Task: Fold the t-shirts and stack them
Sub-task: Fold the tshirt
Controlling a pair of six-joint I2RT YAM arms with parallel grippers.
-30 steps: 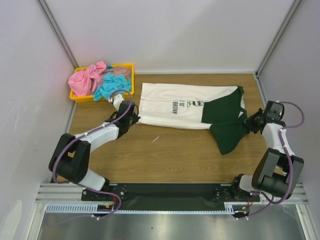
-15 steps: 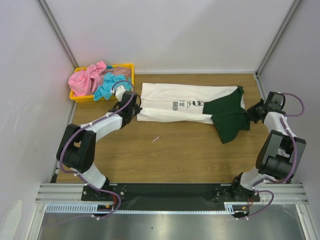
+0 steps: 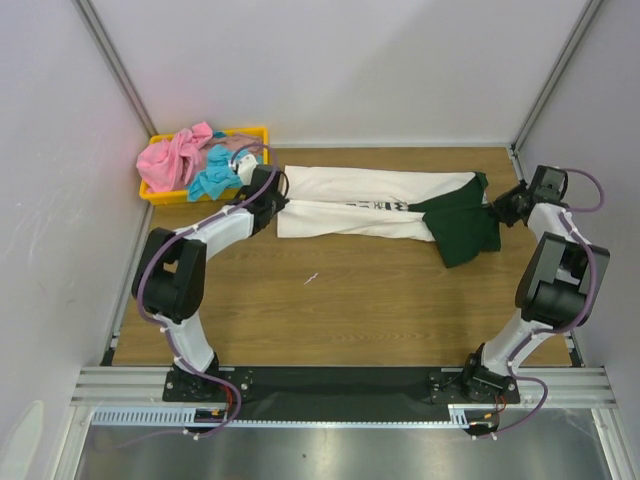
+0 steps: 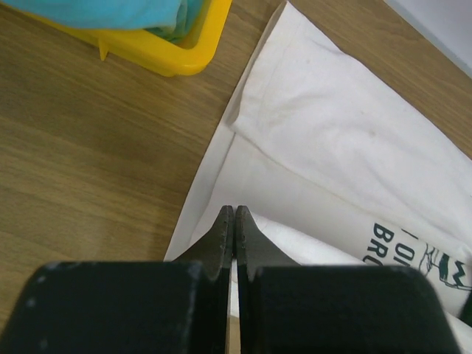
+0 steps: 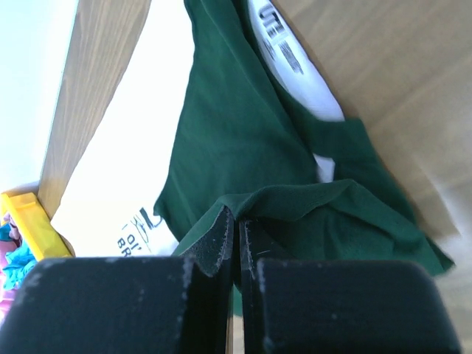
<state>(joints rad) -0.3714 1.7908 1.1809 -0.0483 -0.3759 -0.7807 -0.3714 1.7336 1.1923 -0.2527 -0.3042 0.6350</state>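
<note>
The white t-shirt [image 3: 360, 200] with dark green sleeves [image 3: 462, 225] and black print lies across the far middle of the table, its near half lifted and folded back. My left gripper [image 3: 272, 200] is shut on the shirt's white hem at its left end; in the left wrist view [image 4: 234, 215] the white cloth [image 4: 332, 133] lies ahead of it. My right gripper [image 3: 502, 208] is shut on the green sleeve at the right end; in the right wrist view [image 5: 237, 217] green cloth [image 5: 243, 140] drapes over the tips. Pink [image 3: 172, 158] and turquoise [image 3: 215, 177] shirts lie in the tray.
The yellow plastic tray [image 3: 252, 132] stands at the far left corner, close to my left gripper; its corner shows in the left wrist view [image 4: 188, 51]. White walls enclose the table on three sides. Bare wood [image 3: 340, 310] lies between the shirt and the arm bases.
Both grippers have moved away from the bases with the shirt's near edge, folding it back. The visible shirt has become a narrower strip and most of the print is covered.
</note>
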